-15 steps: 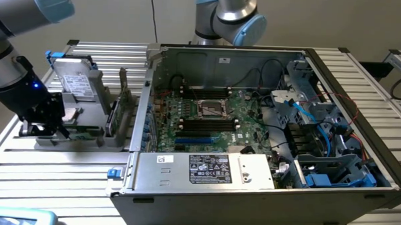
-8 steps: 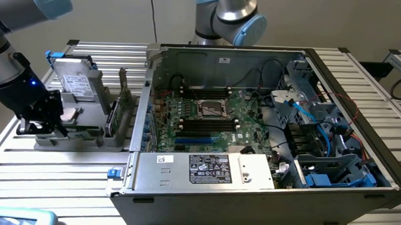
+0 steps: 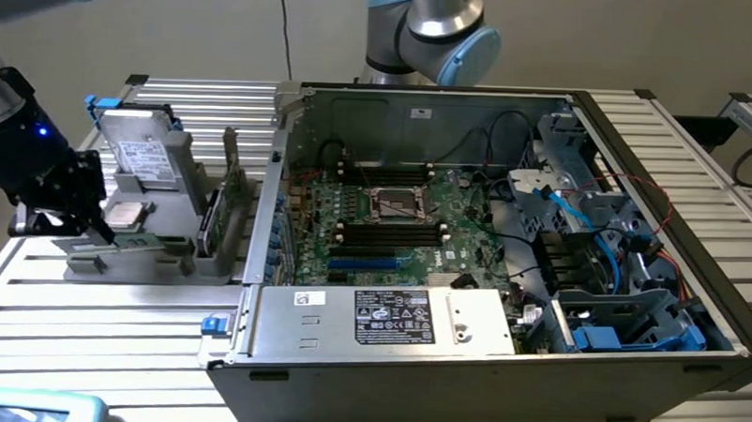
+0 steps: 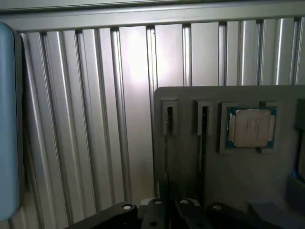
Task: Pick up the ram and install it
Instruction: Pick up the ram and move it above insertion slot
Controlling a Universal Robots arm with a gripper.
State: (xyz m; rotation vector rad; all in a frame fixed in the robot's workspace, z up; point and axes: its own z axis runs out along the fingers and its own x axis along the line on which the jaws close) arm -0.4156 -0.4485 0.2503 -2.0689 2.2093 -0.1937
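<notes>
Ribbed aluminium desk (image 3: 84, 323) edge: our black pincer (image 3: 83, 227) grips the thin green ram stick (image 3: 132, 243), which points toward the open grey computer case (image 3: 471, 369).

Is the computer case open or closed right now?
Open: the computer case has no side panel on, and its motherboard lies exposed.

- We see a table (image 3: 97, 323) of pale silver metal, ribbed in long parallel stripes.
- The gripper (image 3: 75, 227) is black.
- A plain grey holder (image 4: 228, 181) carries a silver processor chip (image 4: 251, 127) edged in green.
- The computer case (image 3: 470, 383) is dark grey.
- Its motherboard (image 3: 470, 205) is green, with black and blue slots.
- The power supply (image 3: 309, 326) is silver, with a black-and-white label.
</notes>
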